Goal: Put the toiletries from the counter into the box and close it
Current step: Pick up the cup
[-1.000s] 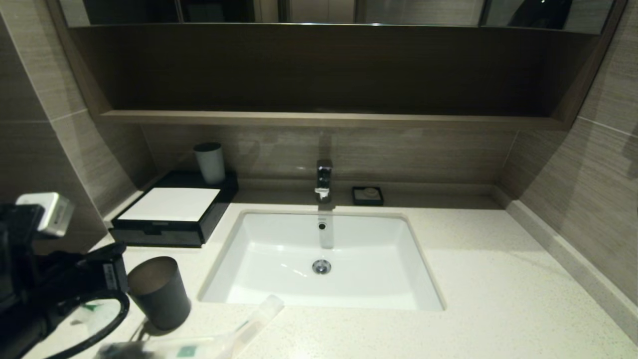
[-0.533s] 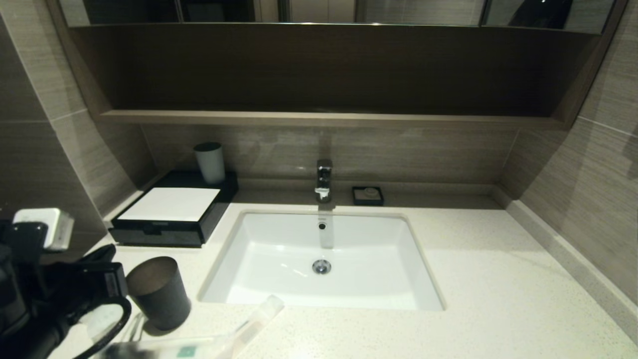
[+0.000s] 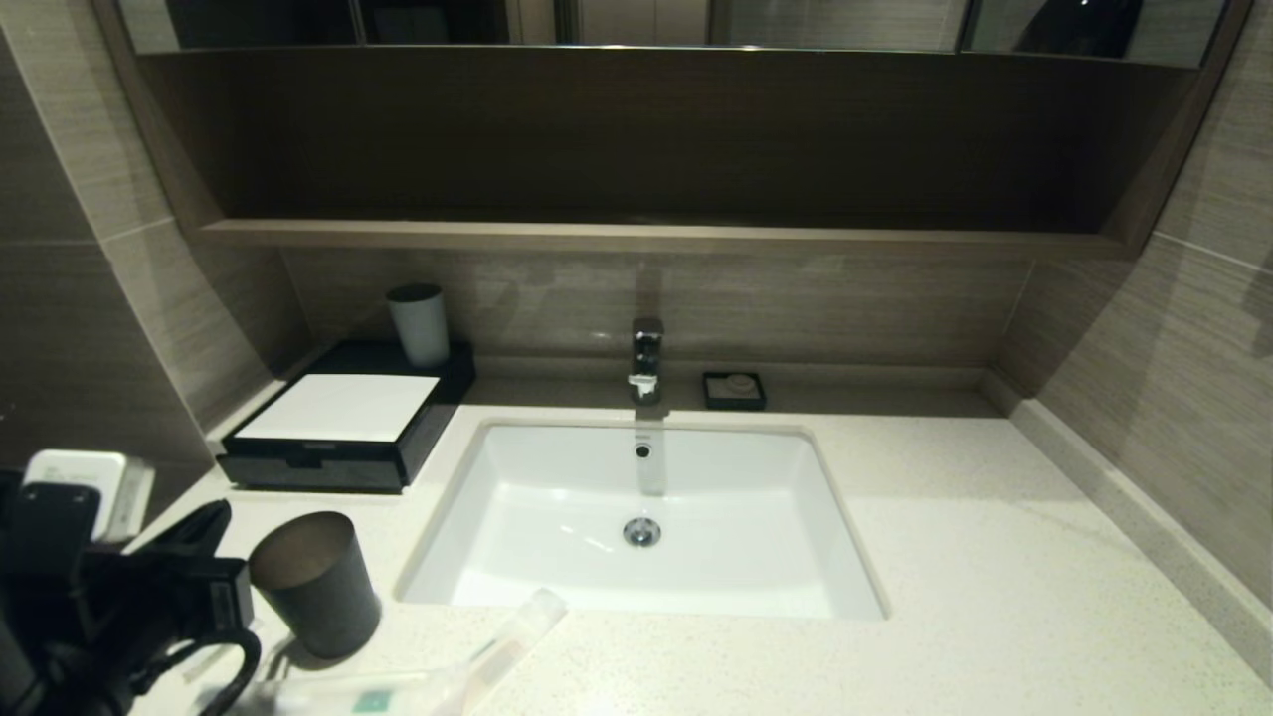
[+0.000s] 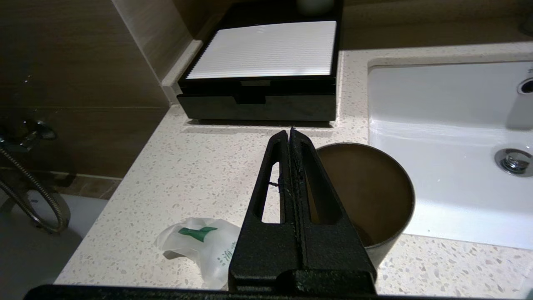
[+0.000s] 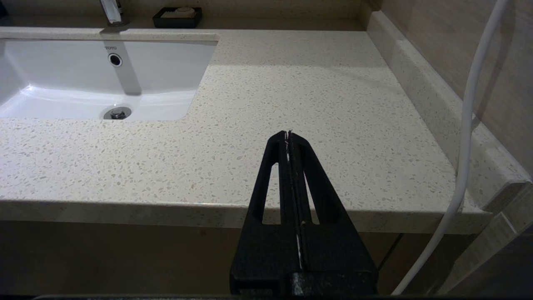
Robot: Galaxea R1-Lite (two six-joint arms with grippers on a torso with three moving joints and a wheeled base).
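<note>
The black box (image 3: 328, 462) with a white top stands shut at the back left of the counter; the left wrist view shows its drawer front (image 4: 258, 106). Translucent toiletry packets with green marks (image 3: 438, 676) lie at the counter's front edge; one crumpled packet (image 4: 200, 243) lies beside my left gripper. My left gripper (image 4: 290, 134) is shut and empty, above the counter just left of a dark cup (image 4: 366, 196), pointing at the box. It shows at lower left in the head view (image 3: 212, 517). My right gripper (image 5: 288, 134) is shut and empty, at the counter's front right edge.
The dark cup (image 3: 313, 582) stands between the packets and the box. A white cup (image 3: 418, 323) stands on the box's back. The sink (image 3: 845, 557) fills the middle, with a tap (image 3: 646, 358) and a soap dish (image 3: 734, 390) behind. A white cable (image 5: 466, 125) hangs right.
My left arm has sunk and drawn back toward the near left corner. The cup, packets and box have not moved.
</note>
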